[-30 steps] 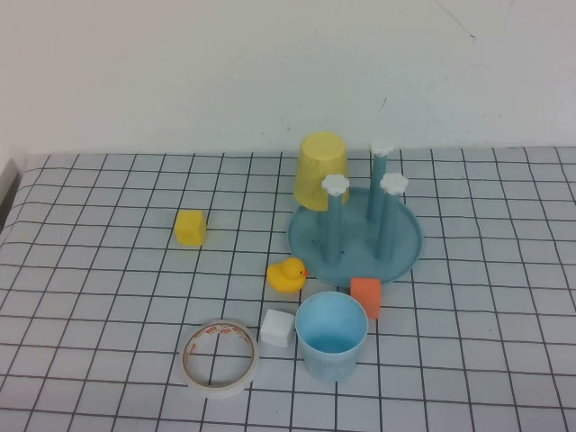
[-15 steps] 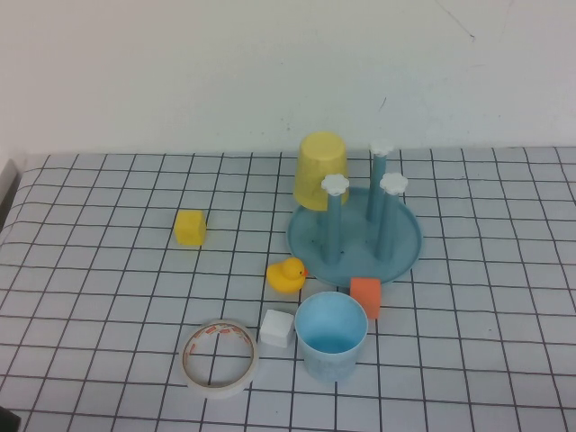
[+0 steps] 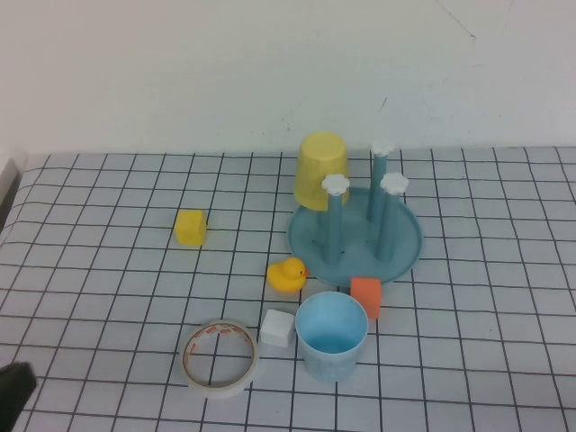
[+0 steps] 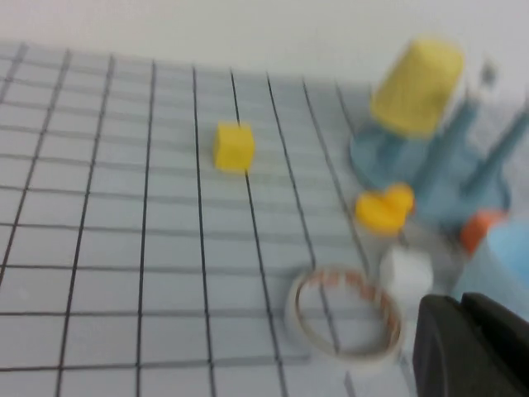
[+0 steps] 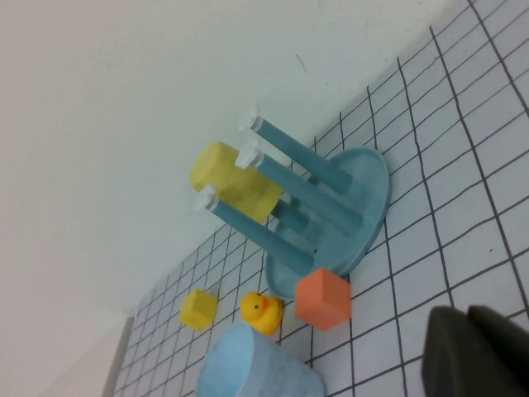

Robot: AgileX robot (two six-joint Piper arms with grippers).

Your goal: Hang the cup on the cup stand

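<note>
Light blue cup (image 3: pixel 331 336) upright near cup stand (image 3: pixel 355 236); left end effector (image 4: pixel 471 346) and right end effector (image 5: pixel 479 354) both closed, empty

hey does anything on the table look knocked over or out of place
Nothing is spilled or damaged. The yellow cup sits upside down on a peg of the cup stand, while the blue cup stands upright. Left gripper and right gripper are shut, holding nothing.
</note>
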